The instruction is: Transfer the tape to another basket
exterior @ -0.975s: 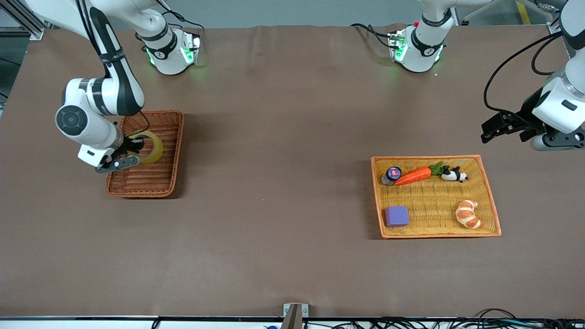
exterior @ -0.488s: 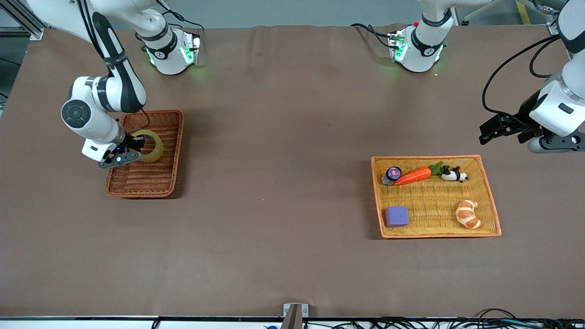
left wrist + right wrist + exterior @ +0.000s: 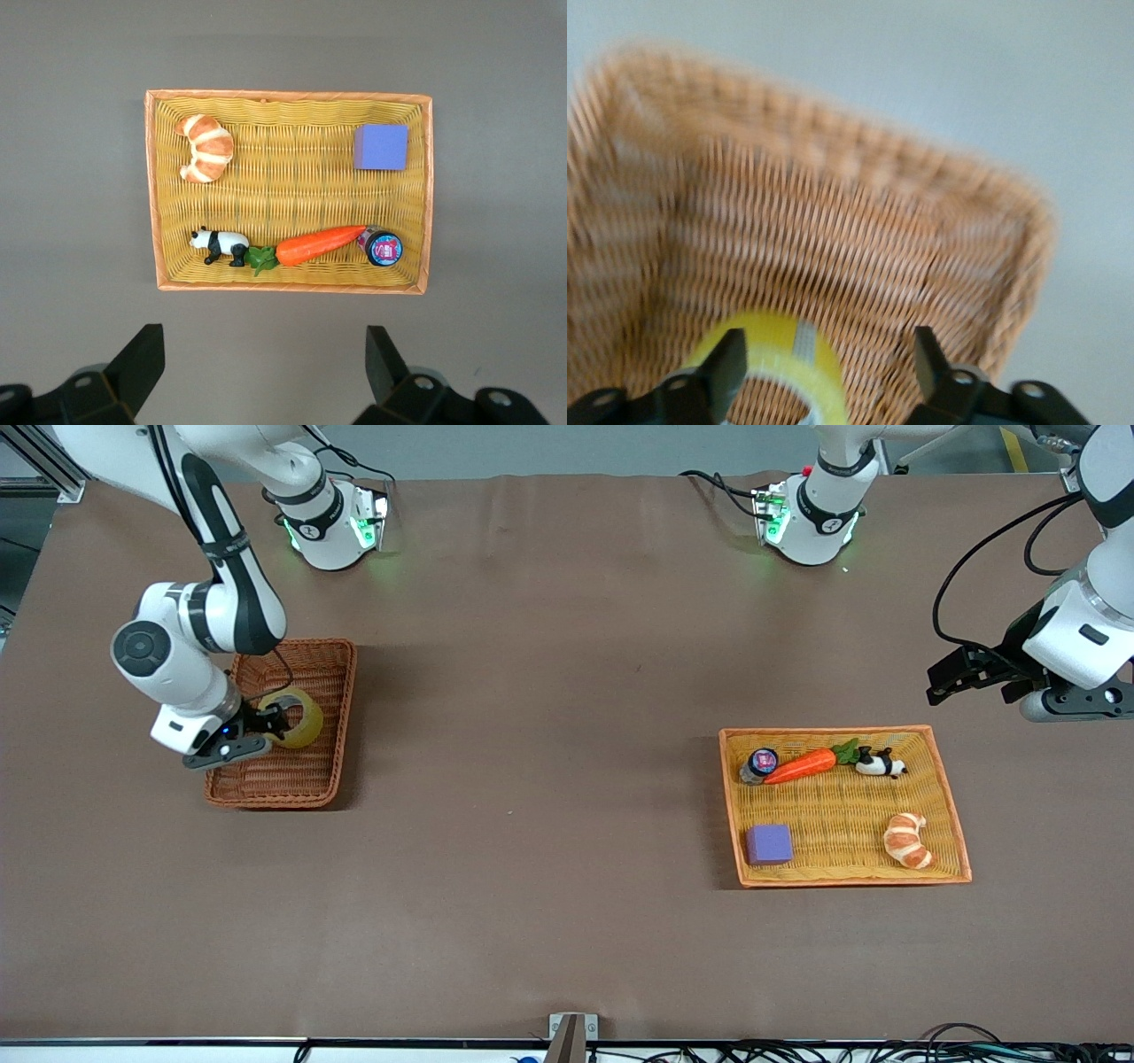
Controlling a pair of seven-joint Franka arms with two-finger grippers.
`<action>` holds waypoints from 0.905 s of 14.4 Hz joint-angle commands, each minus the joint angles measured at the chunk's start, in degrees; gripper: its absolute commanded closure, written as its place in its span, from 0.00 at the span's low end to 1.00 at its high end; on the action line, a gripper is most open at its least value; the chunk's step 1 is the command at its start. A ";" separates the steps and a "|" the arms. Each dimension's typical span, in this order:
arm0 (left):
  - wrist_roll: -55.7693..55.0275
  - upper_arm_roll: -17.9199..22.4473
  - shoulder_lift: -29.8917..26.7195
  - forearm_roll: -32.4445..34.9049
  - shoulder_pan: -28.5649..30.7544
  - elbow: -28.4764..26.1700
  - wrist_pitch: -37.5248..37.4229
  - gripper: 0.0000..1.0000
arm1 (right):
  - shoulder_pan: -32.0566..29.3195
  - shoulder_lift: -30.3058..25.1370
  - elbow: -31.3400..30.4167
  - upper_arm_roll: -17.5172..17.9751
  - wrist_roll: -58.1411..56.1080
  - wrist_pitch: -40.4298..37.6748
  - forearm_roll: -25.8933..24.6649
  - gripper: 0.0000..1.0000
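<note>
With its fingers spread apart, the right gripper (image 3: 276, 724) sits low in the reddish-brown basket (image 3: 330, 691), by the tape (image 3: 301, 722). In the right wrist view the left fingertip overlaps the yellow roll (image 3: 775, 354) and the right one stands clear to one side, so no pinch on it. Tape sits inside the basket, tilted rather than flat, roughly mid-length and about midway between the side walls. Whether it leans on the wicker or on a finger, can't tell. Basket is at the right arm's end of the table.

Left gripper (image 3: 961, 676) waits in the air at the left arm's end, over bare table just past the yellow-orange tray (image 3: 939, 775) on the side toward the robot bases; fingers (image 3: 142, 359) wide apart, nothing between them.

Tray contents: carrot (image 3: 800, 765), a small round jar (image 3: 759, 764) touching the carrot's tip, and a panda figure (image 3: 880, 763) at its leafy end, all along the edge farther from the front camera. Purple block (image 3: 768, 844) and croissant (image 3: 907, 840) lie nearer to it, well apart.
</note>
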 commanded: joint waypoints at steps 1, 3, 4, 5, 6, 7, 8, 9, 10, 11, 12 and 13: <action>-0.01 0.13 0.62 1.41 -0.22 1.15 0.13 0.00 | -2.85 -0.66 11.89 3.23 -0.05 -10.65 0.73 0.00; 0.08 0.13 0.62 1.41 -0.04 1.24 0.13 0.00 | -3.65 -0.57 18.42 3.41 1.18 -15.25 0.29 0.00; 0.08 0.13 0.62 1.41 -0.04 1.24 0.13 0.00 | -5.13 -0.83 20.62 3.76 1.10 -16.22 0.29 0.00; 0.08 0.13 0.62 1.41 -0.04 1.24 0.13 0.00 | -8.80 -1.18 23.08 6.98 1.27 -19.19 0.29 0.00; 0.08 0.13 0.62 1.41 -0.04 1.24 0.13 0.00 | -13.36 -1.79 26.32 11.28 1.97 -22.96 0.20 0.00; 0.08 0.13 0.62 1.41 -0.04 1.24 0.13 0.00 | -15.41 -2.67 29.23 12.97 3.71 -26.83 0.20 0.00; 0.08 0.13 0.62 1.41 -0.04 1.24 0.13 0.00 | -15.52 -3.98 31.78 12.99 7.04 -31.39 0.20 0.00; 0.08 0.13 0.62 1.41 -0.13 1.24 0.13 0.00 | -15.43 -5.56 33.81 12.90 10.64 -35.53 0.20 0.00; 0.08 0.13 0.62 1.41 -0.04 1.32 0.13 0.00 | -15.34 -7.06 35.04 12.73 12.68 -39.22 0.20 0.00; 0.08 0.13 0.62 1.49 -0.04 1.32 0.13 0.00 | -14.99 -8.64 36.27 12.64 13.48 -42.83 0.20 0.00; 0.08 0.13 0.62 1.41 -0.04 1.32 0.13 0.00 | -14.38 -9.52 38.37 12.03 13.66 -45.91 0.20 0.00; 0.08 0.13 0.71 1.49 -0.04 1.32 0.13 0.00 | -14.29 -10.14 40.75 11.33 13.66 -49.07 0.29 0.00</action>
